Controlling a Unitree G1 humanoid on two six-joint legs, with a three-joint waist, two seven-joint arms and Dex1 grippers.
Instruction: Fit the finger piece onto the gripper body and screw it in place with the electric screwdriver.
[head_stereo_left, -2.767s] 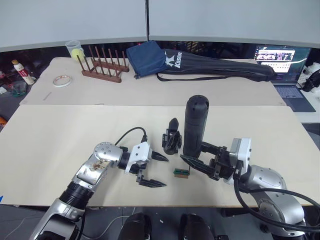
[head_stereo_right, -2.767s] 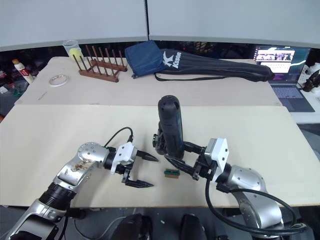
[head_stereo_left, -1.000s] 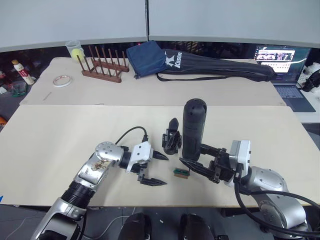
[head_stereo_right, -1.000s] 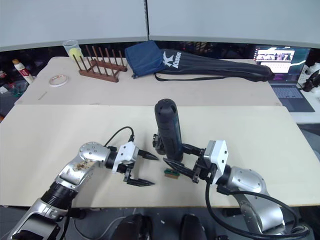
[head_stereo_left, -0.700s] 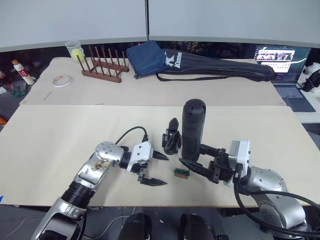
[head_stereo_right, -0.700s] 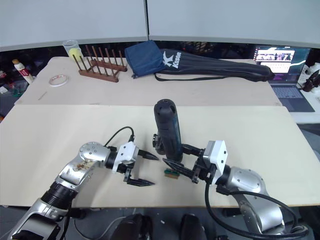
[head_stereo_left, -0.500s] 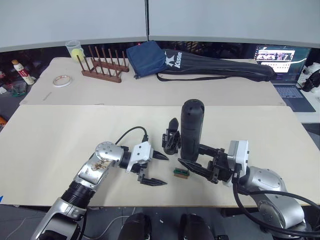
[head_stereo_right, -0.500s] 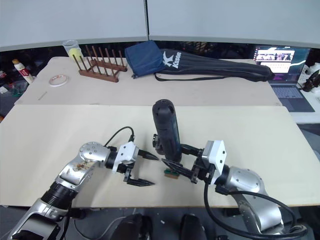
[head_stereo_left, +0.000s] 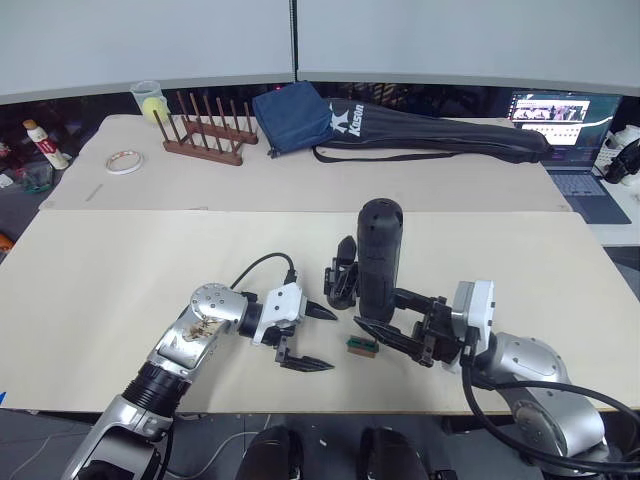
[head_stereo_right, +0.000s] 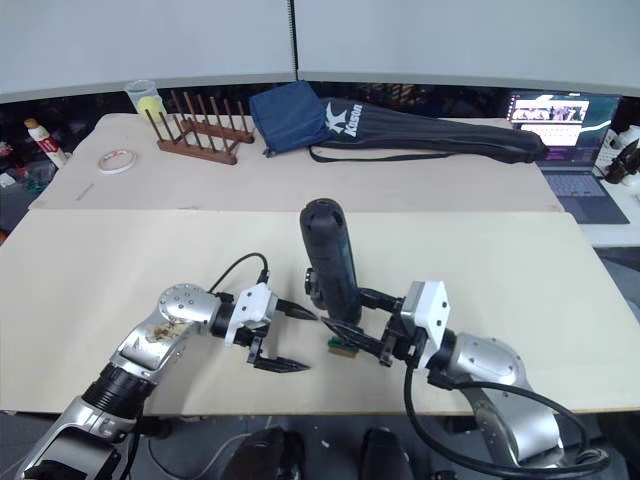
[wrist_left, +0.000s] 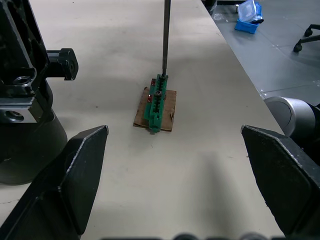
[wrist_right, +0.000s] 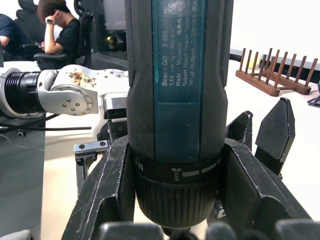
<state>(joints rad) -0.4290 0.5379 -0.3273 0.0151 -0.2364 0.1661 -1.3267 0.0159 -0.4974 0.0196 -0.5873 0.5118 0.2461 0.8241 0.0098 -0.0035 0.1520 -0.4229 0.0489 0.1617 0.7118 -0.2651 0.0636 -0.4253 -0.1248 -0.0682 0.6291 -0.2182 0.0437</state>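
My right gripper is shut on the electric screwdriver, a thick black cylinder with a blue label, held upright near the table's front. Its thin metal bit touches the far end of a small green block lying on a brown card. The gripper body, a chunky black block with one prong pointing up, stands just left of and behind the screwdriver. My left gripper is open, its fingers spread on either side of the green block's near side. The finger piece is hidden.
At the back stand a wooden peg rack, a tape roll, a cup, a blue cloth bag and a long black bag. A laptop sits far right. A seated person shows beyond the table.
My right gripper has carried the upright screwdriver slightly left, closer to the gripper body and the green block. The left arm has stayed put.
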